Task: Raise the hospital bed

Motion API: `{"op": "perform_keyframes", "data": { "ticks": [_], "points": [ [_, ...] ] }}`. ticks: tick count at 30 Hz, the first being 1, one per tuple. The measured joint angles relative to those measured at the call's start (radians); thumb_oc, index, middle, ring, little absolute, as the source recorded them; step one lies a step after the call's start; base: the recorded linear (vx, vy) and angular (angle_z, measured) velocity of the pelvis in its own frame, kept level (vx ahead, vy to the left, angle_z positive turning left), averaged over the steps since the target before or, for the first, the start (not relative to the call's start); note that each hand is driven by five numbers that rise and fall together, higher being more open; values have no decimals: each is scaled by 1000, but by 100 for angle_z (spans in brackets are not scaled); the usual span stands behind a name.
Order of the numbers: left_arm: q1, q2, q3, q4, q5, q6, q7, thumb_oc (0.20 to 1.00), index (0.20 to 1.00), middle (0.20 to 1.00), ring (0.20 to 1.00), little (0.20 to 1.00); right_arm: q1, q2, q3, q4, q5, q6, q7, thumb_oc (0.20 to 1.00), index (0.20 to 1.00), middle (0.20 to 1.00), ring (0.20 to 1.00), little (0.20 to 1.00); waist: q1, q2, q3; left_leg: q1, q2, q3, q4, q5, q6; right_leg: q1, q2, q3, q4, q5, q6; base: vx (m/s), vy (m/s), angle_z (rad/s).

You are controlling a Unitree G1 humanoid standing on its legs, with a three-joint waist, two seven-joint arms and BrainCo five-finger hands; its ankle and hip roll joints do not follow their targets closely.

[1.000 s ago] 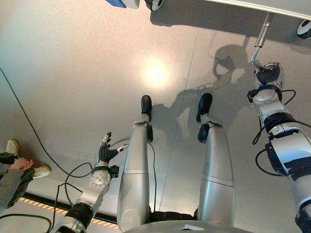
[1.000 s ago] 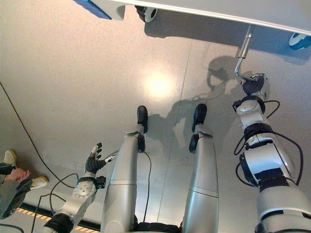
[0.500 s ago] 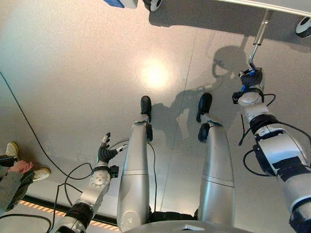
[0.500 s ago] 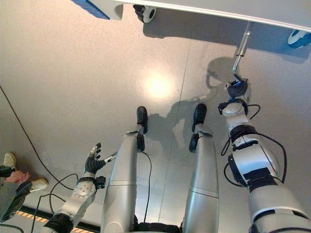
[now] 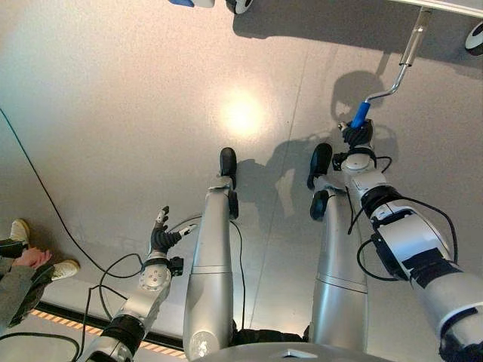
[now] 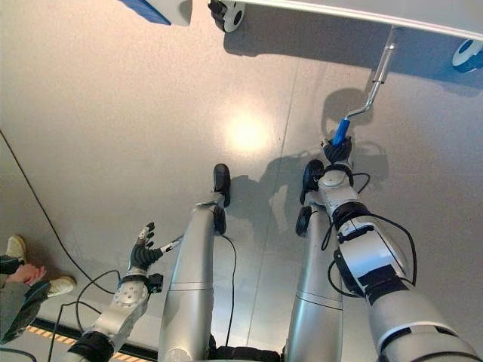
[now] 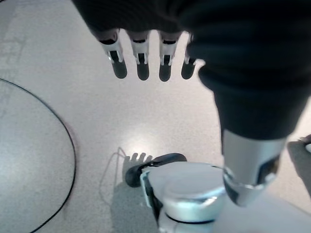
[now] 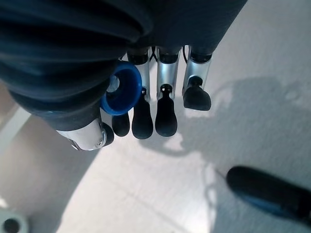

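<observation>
While the head camera looks down at the grey floor [image 5: 113, 98], a person's hand [image 5: 32, 257] and pale shoe [image 5: 65, 267] show at 8 o'clock, beside a dark sleeve. A yellow-striped floor strip [image 5: 60, 320] runs just below them.

Left hand [image 5: 160, 235] hangs low at 7 o'clock, well apart from the bed; in its wrist view the fingers [image 7: 141, 60] are straight and spread over bare floor, holding nothing.

Blue-and-white bed corner [image 6: 160, 9] sits at 11 o'clock, with a caster wheel [image 6: 229, 14] just beside it at 12 o'clock. The pale edge of the hospital bed frame [image 6: 355, 16] runs across toward 1 o'clock, with a second caster [image 6: 467, 54] at 2 o'clock.

Metal crank [image 5: 411, 47] slopes down from the bed frame at 1 o'clock, bends, and ends in a blue handle [image 5: 360, 115].

Right hand [image 5: 357, 136] is at the lower end of that handle. In the right wrist view the fingers [image 8: 164, 109] are curled alongside the blue handle end, with the thumb [image 8: 90, 135] on its other side, so the hand is closed round the handle.
</observation>
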State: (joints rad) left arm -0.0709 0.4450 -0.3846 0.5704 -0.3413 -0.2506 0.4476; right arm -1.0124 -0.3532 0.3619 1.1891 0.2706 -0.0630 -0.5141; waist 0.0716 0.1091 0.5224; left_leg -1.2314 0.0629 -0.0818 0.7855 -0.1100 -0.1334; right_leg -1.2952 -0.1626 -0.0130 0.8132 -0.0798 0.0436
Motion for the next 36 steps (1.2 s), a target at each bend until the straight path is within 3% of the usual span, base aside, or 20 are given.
{"op": "perform_keyframes", "data": {
  "ticks": [6,16,24,27,30,36],
  "points": [
    [0,0,7,1,-5,0,8,1000,1000,1000,1000,1000,31,9,4,-83,39,-6,-6,200,200,200,200,200,-3,0,0,0,0,-1,1,0,0,-1,0,0,5,-3,-1,0,0,0],
    [0,-10,16,48,-7,2,14,1000,1000,1000,1000,1000,145,28,35,-406,98,-33,1,200,200,200,200,200,-26,0,0,12,3,4,-7,-1,-1,6,3,1,-2,-2,-2,0,0,0],
    [-9,-57,19,121,-1,17,-2,1000,1000,1000,1000,1000,269,-18,58,-607,160,-34,52,200,200,200,200,200,-31,0,1,149,10,34,-95,7,6,125,8,9,-76,4,5,-19,3,-3],
    [-9,-71,40,160,5,24,-23,1000,1000,1000,1000,1000,323,-52,65,-703,181,-38,82,200,200,200,200,200,-40,0,0,207,14,48,-159,18,14,185,18,10,-160,32,13,-57,3,-13],
    [-11,-76,55,171,10,26,-39,1000,1000,1000,1000,1000,336,-58,63,-718,185,-41,99,200,200,200,200,200,-61,0,5,233,10,58,-186,22,18,211,17,16,-187,44,20,-10,-42,-6],
    [-12,-81,58,216,15,28,-77,1000,1000,1000,1000,1000,405,-74,34,-753,195,-43,111,200,200,200,200,200,-60,-2,7,343,8,71,-261,35,15,307,16,17,-244,52,24,-2,-33,0]
  ]
}}
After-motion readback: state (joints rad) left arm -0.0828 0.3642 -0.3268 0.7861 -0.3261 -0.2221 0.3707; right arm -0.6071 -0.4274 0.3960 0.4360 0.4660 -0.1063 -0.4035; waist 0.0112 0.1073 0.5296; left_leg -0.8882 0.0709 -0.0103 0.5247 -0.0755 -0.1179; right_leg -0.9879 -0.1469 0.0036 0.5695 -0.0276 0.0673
